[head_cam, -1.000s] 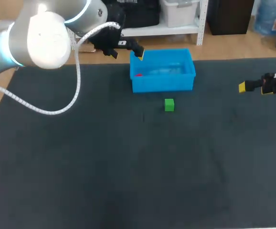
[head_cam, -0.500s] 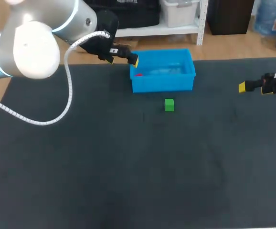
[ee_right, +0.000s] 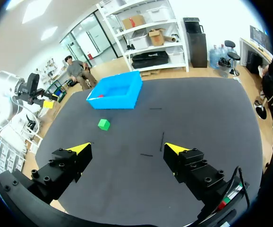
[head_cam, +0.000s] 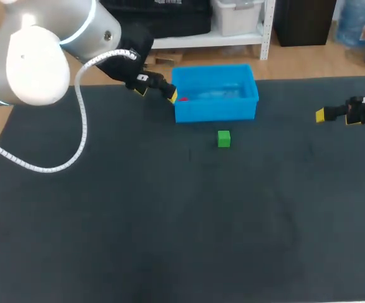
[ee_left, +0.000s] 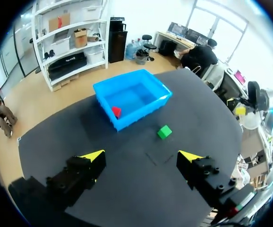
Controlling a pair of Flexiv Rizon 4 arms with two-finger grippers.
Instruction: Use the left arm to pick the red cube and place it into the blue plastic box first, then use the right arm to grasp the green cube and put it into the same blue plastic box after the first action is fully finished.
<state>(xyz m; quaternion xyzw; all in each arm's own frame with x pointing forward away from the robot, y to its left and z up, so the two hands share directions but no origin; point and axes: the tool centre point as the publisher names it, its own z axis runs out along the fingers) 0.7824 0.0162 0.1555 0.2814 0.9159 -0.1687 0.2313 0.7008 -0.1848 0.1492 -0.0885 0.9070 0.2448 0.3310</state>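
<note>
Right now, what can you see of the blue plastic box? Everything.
The blue plastic box is a bright blue, open-topped rectangular bin with a thin rim and smooth, glossy walls, seemingly moulded plastic. It sits upright on the dark mat near the far edge. The red cube lies inside at its left end. The green cube stands in front, apart from it.

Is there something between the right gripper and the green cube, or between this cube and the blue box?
Nothing visible. Only bare mat lies between the right gripper and the green cube, and between cube and box. The left gripper is beside the box's left corner, off both paths.
</note>
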